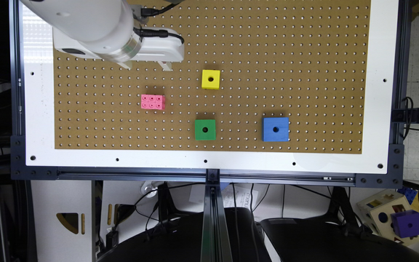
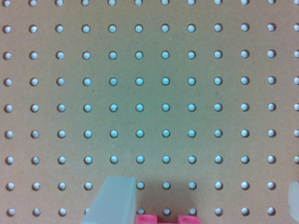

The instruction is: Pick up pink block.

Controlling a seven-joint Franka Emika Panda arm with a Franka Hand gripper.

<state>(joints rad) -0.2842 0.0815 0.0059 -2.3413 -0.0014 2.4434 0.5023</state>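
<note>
1. While the pink block lies untouched on the pegboard worktop, the task is, by my judgement, at its approach step: nothing has been grasped yet.
2. In the exterior view, the block sits left of centre on the board, studs up, its long side running left to right. The yellow cube is to its right and a little farther up the picture, the green cube to its right and lower, and the blue cube well apart on the right.
3. The gripper hangs over the board near the block, up and slightly left of it in the exterior view, with bare pegboard between them.
4. In the wrist view, one pale finger shows beside the pink block's edge, and a sliver of the other finger stands far off at the opposite border, so the gripper is spread wide and holds nothing.
5. The next move, as I judge it, calls for carrying the gripper over the block until the block lies between the fingers, then descending and closing.
6. Whether the jaws are already turned to span the block's short side I cannot tell.
</note>
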